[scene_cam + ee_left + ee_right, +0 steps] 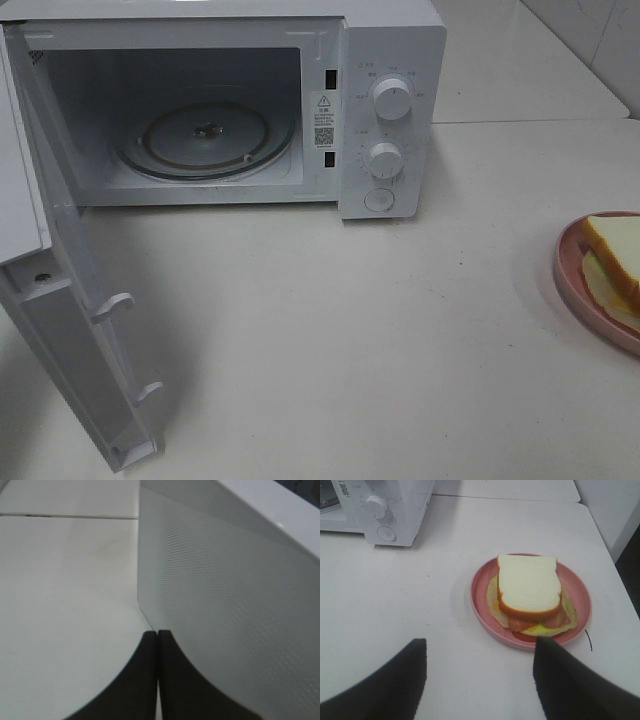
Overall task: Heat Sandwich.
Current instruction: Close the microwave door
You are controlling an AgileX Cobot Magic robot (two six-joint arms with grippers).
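- We see our right gripper [480,680] spread wide and empty above the white counter [330,330], with the sandwich [529,587] ahead on its pink plate [480,597], well apart from the open microwave [390,110].
- Our left gripper [158,680] is pinched shut on nothing, just beside the microwave door [80,330].
- We judge the risks thus: a loose grip could split the layered filling or tip the shallow plate; the swung-out door could be bumped by the left arm.
- In the high view the plate is cut off at the frame edge and neither arm appears; whether the left fingers touch the door, we cannot tell.
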